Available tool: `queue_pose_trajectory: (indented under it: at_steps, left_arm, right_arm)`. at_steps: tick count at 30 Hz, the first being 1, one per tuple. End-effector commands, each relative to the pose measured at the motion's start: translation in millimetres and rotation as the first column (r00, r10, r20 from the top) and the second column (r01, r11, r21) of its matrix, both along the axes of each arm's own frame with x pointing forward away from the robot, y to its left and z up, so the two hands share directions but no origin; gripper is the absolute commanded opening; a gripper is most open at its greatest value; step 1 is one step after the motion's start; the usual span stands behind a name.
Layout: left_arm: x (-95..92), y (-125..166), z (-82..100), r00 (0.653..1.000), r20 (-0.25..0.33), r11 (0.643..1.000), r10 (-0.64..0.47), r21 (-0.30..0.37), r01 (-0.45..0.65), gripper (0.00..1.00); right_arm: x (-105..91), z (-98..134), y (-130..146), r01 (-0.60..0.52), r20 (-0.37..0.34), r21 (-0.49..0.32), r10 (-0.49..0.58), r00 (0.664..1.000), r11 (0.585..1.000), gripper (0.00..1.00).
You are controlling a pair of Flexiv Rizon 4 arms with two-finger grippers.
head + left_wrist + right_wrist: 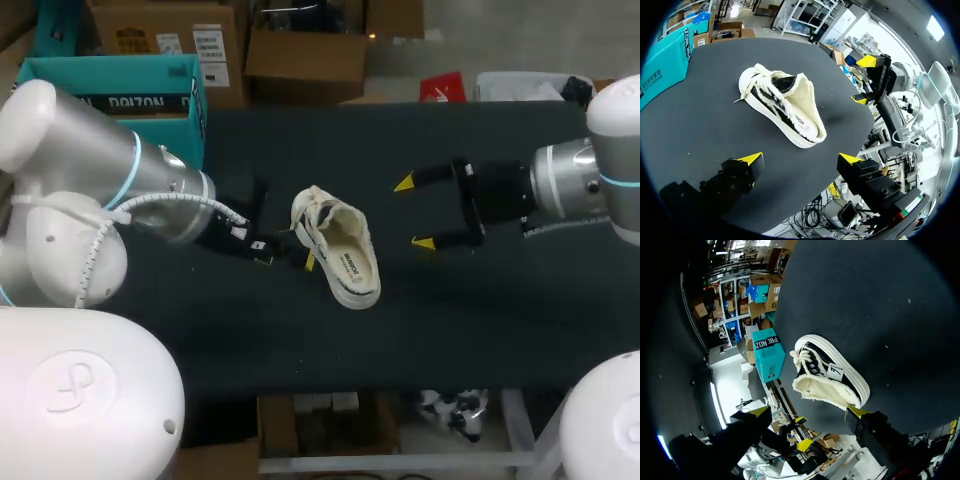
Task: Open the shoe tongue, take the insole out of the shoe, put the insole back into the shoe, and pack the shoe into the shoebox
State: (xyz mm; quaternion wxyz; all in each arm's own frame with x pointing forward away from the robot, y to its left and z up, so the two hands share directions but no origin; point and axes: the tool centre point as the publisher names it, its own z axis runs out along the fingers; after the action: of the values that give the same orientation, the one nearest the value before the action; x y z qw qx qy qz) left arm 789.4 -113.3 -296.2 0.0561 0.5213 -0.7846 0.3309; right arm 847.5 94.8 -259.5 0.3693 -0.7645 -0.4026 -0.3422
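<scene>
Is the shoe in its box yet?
Not yet, it is out. The shoe lies on the black table, apart from the teal shoebox.

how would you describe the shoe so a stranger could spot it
Start at the black table; near its middle, between the left arm and right arm, lies the shoe. It is a cream low-top sneaker with black side panels and pale laces, unlike the teal shoebox at the table's far left.
</scene>
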Motion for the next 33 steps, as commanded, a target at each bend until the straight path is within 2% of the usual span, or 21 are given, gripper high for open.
queue_pose_trajectory:
  at_steps: [1,2,6,9,12,14,15,16,24,25,26,29,30,32,33]
  left_arm:
    - [-4.7,-10,-9.4,0.975,0.029,0.971,0.219,0.095,-0.221,1.00]
    - [-4.0,-8,-9.6,0.973,0.019,0.968,0.229,0.100,-0.230,1.00]
    - [1.4,-4,-10.0,0.959,0.003,0.951,0.284,0.129,-0.282,1.00]
    - [5.3,-4,-7.5,0.954,-0.025,0.945,0.298,0.146,-0.292,1.00]
    - [11.5,-7,-7.3,0.941,-0.060,0.933,0.333,0.162,-0.320,1.00]
    - [18.1,-9,-7.6,0.923,-0.104,0.923,0.372,0.151,-0.355,1.00]
    - [23.5,-10,-7.3,0.914,-0.099,0.914,0.393,0.157,-0.375,1.00]
    - [26.6,-10,-6.9,0.919,-0.085,0.914,0.384,0.177,-0.366,1.00]
    - [26.6,-10,-6.9,0.919,-0.085,0.914,0.384,0.177,-0.366,1.00]
    - [29.3,-14,-10.7,0.896,-0.086,0.890,0.435,0.191,-0.414,1.00]
    - [29.6,-18,-13.7,0.887,-0.095,0.883,0.451,0.190,-0.429,1.00]
    - [29.7,-25,-21.7,0.849,-0.114,0.850,0.516,0.191,-0.491,1.00]
    - [30.8,-28,-25.7,0.827,-0.105,0.827,0.552,0.197,-0.527,1.00]
    - [31.4,-30,-29.9,0.811,-0.107,0.811,0.575,0.203,-0.548,1.00]
    - [31.1,-32,-32.8,0.801,-0.101,0.800,0.590,0.208,-0.563,1.00]
  right_arm:
    - [11.8,10,-2,-0.094,-0.033,-0.015,0.094,0.995,0.995,1.00]
    - [14.4,11,-2,-0.142,-0.026,-0.006,0.142,0.990,0.990,1.00]
    - [22.5,12,-1,-0.206,-0.046,-0.018,0.205,0.978,0.978,1.00]
    - [25.0,13,-2,-0.286,-0.028,-0.016,0.285,0.958,0.958,1.00]
    - [26.6,12,-8,-0.384,-0.006,-0.007,0.383,0.924,0.924,1.00]
    - [27.4,12,-9,-0.438,-0.006,-0.051,0.438,0.899,0.897,1.00]
    - [26.7,12,-9,-0.447,-0.010,-0.062,0.447,0.894,0.892,1.00]
    - [25.1,14,-9,-0.378,-0.032,-0.097,0.377,0.926,0.921,1.00]
    - [25.1,14,-9,-0.378,-0.032,-0.097,0.377,0.926,0.921,1.00]
    - [25.4,14,-13,-0.372,-0.014,-0.116,0.373,0.928,0.921,1.00]
    - [25.1,14,-17,-0.379,0.023,-0.134,0.385,0.923,0.916,1.00]
    - [22.7,15,-29,-0.445,0.116,-0.214,0.474,0.873,0.870,1.00]
    - [21.8,15,-34,-0.500,0.152,-0.246,0.542,0.826,0.831,1.00]
    - [21.8,14,-40,-0.518,0.173,-0.278,0.573,0.801,0.809,1.00]
    - [21.9,13,-45,-0.559,0.192,-0.303,0.624,0.758,0.772,1.00]
